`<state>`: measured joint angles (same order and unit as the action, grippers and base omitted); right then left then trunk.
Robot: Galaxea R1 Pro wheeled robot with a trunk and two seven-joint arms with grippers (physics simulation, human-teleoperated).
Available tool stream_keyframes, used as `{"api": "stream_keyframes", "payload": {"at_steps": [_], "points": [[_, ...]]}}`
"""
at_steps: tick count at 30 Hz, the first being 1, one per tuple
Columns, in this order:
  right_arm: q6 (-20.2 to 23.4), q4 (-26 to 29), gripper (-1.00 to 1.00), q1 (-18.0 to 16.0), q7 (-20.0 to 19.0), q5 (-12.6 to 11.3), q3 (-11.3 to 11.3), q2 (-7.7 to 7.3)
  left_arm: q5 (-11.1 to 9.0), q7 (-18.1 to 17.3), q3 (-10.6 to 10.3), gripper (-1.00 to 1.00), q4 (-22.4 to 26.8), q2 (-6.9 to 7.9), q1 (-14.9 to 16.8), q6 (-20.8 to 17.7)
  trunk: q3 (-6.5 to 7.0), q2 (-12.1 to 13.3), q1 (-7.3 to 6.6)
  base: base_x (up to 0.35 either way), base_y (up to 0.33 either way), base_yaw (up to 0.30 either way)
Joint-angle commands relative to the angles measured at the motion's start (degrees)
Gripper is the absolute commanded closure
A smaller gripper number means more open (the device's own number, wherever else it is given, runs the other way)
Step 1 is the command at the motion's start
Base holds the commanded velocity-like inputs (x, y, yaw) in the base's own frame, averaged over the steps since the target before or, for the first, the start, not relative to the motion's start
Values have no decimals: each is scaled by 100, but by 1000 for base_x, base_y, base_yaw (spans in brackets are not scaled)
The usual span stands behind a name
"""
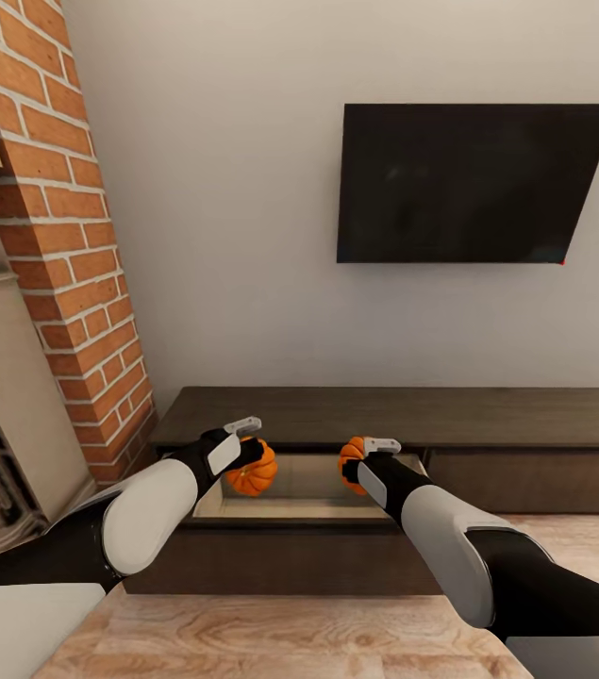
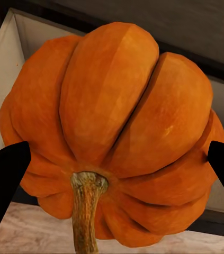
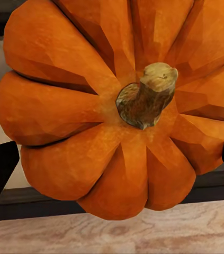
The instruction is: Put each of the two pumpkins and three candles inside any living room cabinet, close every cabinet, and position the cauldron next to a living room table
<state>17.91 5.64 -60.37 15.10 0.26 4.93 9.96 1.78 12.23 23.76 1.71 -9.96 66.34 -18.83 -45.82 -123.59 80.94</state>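
Note:
Each arm holds an orange ribbed pumpkin over the open drawer of the dark-brown cabinet (image 1: 525, 415). My left gripper (image 1: 247, 451) is shut on one pumpkin (image 1: 253, 476) (image 2: 117, 137), its black fingers (image 2: 3, 185) pressing both sides. My right gripper (image 1: 367, 455) is shut on the other pumpkin (image 1: 350, 457) (image 3: 117, 106), stem facing the wrist camera. The drawer's pale tan inside (image 1: 313, 481) lies just below both pumpkins. The candles, cauldron and table are out of view.
A red-brick fireplace column (image 1: 63, 236) stands to the left of the cabinet. A black TV (image 1: 469, 184) hangs on the white wall above it. Light wood-plank floor (image 1: 271, 632) runs in front of the pulled-out drawer front (image 1: 280, 556).

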Motion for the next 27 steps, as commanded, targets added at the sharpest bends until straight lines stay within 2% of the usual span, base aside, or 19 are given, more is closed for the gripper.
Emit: {"api": "stream_keyframes", "payload": {"at_steps": [1, 7, 10, 17, 25, 27], "points": [[21, 11, 100, -2, 10, 0, 43, 3, 20, 27, 34, 100, 13, -3, 1, -35, -6, -3, -1, 9, 0, 0], [25, 14, 100, -2, 15, 8, 43, 3, 15, 54, 33, 100, -31, -3, 1, -34, -6, -3, -1, 3, 0, 0], [21, 15, 100, -2, 18, 9, 43, 3, 17, 70, 33, 100, -37, -3, 1, -21, -60, -123, 65, 0, 0, 0], [20, 31, 100, -2, 38, 24, 39, 3, 17, 79, 33, 100, -39, -3, -2, -14, -60, -123, 65, 0, 0, 0], [20, 19, 100, -2, 46, 35, 35, 3, 16, 78, 33, 100, -39, -3, 0, 50, -203, -444, 241, 0, 0, 0], [20, 21, 100, -2, 46, 35, 35, 3, 15, 78, 33, 100, -39, -3, -1, 127, -203, -444, 241, 0, 0, 0]]}}
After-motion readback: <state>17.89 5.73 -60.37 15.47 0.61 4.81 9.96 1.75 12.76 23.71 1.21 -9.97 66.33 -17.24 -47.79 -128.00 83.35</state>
